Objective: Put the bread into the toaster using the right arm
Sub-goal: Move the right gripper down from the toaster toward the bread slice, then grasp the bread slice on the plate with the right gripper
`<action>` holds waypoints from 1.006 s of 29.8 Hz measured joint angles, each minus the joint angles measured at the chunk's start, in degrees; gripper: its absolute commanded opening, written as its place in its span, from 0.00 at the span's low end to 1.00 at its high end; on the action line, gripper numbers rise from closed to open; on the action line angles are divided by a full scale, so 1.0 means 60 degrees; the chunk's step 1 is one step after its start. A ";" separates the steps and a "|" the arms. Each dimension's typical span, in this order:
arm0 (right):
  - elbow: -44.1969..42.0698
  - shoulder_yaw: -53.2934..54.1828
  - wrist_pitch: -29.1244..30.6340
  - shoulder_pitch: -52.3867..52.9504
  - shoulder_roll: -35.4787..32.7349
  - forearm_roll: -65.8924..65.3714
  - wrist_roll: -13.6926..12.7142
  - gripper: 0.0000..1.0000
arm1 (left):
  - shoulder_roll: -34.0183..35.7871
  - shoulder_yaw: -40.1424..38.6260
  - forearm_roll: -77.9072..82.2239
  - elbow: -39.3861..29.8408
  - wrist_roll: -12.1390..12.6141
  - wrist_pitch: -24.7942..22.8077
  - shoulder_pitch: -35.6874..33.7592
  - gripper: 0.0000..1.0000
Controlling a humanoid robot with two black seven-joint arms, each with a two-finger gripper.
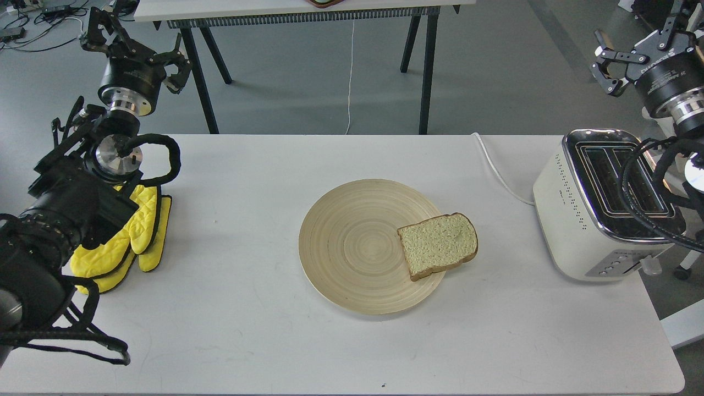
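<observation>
The bread (438, 245) lies flat on the right rim of a round wooden plate (352, 247), partly overhanging onto the table. The cream-white toaster (583, 209) stands at the table's right end, its two chrome-topped slots empty and its white cord (498, 170) running back. My right gripper (638, 49) is open and empty, raised behind and above the toaster, far from the bread. Its black cables (638, 187) loop over the toaster's top. My left gripper (135, 47) is open and empty, raised at the far left.
Yellow oven mitts (129, 242) lie on the table's left side under my left arm. A second table with black legs (423, 66) stands behind. The right table edge is just past the toaster.
</observation>
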 measured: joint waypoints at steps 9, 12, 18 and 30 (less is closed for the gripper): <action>0.3637 -0.0279 -0.2208 -0.1800 -0.0779 -0.4628 0.0037 0.95 | -0.0021 0.0013 0.0004 0.0001 0.0000 0.0000 0.0013 1.00; 0.4228 -0.0392 -0.2631 -0.2347 -0.0788 -0.6602 0.0038 0.95 | -0.0021 0.0014 0.0004 0.0001 0.0000 0.0000 0.0013 1.00; 0.4641 -0.2021 -0.3881 -0.2807 -0.0698 -0.9687 0.0041 0.94 | -0.0020 0.0017 0.0004 0.0000 0.0001 0.0000 0.0013 1.00; 0.4022 -0.5349 -0.6244 -0.2835 -0.0459 -1.0553 -0.0053 0.75 | -0.0020 0.0029 0.0013 0.0000 0.0001 0.0000 0.0013 1.00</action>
